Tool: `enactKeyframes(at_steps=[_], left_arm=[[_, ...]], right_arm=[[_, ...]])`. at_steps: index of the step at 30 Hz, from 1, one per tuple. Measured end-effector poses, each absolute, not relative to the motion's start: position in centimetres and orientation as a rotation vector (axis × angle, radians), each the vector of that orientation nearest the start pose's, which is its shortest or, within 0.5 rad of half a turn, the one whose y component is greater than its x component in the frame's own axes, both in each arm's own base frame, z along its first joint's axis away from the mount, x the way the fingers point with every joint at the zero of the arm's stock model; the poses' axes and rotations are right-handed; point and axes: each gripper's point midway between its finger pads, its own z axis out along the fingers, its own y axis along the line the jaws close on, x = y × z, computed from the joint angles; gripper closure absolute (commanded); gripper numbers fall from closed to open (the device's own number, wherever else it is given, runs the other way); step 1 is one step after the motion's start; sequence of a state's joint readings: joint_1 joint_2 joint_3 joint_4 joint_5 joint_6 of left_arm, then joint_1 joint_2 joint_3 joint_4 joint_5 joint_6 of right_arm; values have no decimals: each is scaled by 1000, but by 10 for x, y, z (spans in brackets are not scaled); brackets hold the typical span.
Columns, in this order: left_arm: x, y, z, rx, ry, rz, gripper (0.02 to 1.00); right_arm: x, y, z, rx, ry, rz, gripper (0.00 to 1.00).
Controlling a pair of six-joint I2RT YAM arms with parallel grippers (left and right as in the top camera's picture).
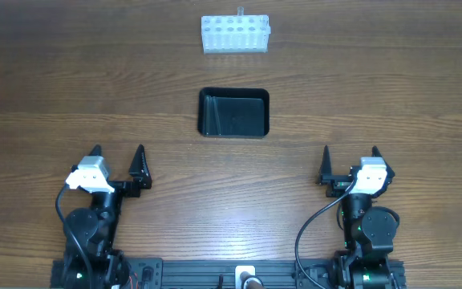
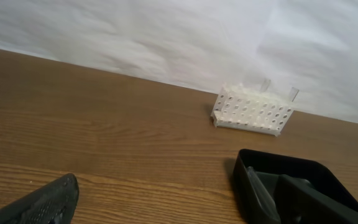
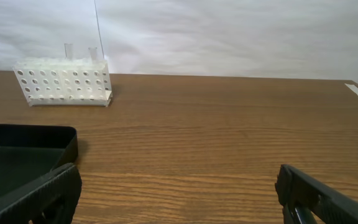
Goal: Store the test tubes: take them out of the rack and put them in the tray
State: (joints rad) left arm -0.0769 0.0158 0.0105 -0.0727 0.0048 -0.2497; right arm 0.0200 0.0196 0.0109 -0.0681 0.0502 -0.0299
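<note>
White rack (image 3: 64, 84) holds two tubes (image 3: 68, 51); black tray (image 3: 30, 135) holds more.

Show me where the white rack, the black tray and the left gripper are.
white rack (image 3: 64, 85): right wrist view, on its perforated side wall.
black tray (image 1: 233, 91): top view, on its far rim.
left gripper (image 1: 119, 149): top view, midway between its open fingertips.
</note>
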Motion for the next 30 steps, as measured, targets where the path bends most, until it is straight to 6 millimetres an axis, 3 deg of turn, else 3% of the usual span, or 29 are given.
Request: enactKeyframes(at_steps=[14,22,28,29,30], left_arm=[[246,-20,157,-139,1649,-252,18],[246,-20,157,-139,1649,-253,18],[246,-20,157,-139,1649,-253,18],[246,-20,158,-139,1646,-253,18],[246,-20,158,-139,1646,-253,18]], right_arm=[[247,-4,162,-8,1631,-55,9],[256,1,177,0,1630,-2,9],[284,21,236,-80,1650,90,7],[304,28,254,-108,1672,123,7],[312,32,254,-121,1700,139,9]])
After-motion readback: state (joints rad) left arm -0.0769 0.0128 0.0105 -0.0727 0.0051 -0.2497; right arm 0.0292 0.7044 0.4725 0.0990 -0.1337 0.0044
